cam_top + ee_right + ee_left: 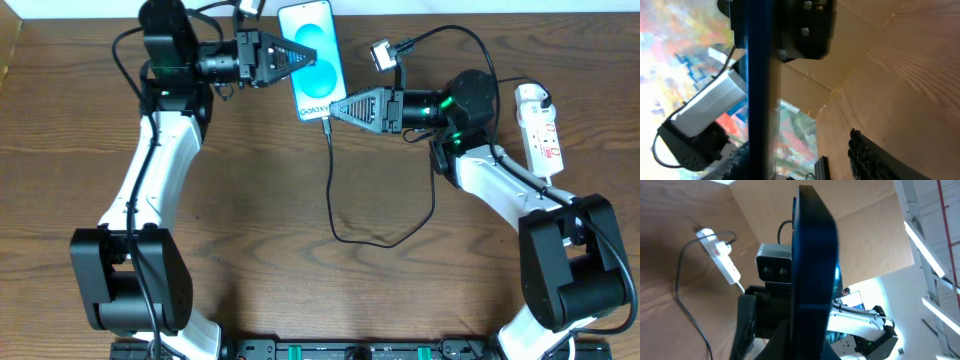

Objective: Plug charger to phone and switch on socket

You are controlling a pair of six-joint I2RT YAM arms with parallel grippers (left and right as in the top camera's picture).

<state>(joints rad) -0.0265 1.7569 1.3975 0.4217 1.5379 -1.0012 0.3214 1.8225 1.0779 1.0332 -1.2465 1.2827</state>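
The phone (318,50), cyan screen up, is at the back centre of the table. My left gripper (298,56) is shut on its left edge. In the left wrist view the phone (812,265) is edge-on between the fingers. My right gripper (336,111) is at the phone's bottom edge, with its fingers apart. In the right wrist view the phone (757,90) is edge-on, one finger far to its right. The charger cable (372,241) meets the phone's bottom edge, then loops forward and back toward the socket (541,126). I cannot tell whether the tip is seated. The white plug head (530,97) sits in the socket.
The socket (724,261) and the cable (682,287) also show in the left wrist view. The socket's white cord (553,183) runs forward beside the right arm. Cardboard walls (900,35) stand on either side of the table. The arm bases are at the front left and front right.
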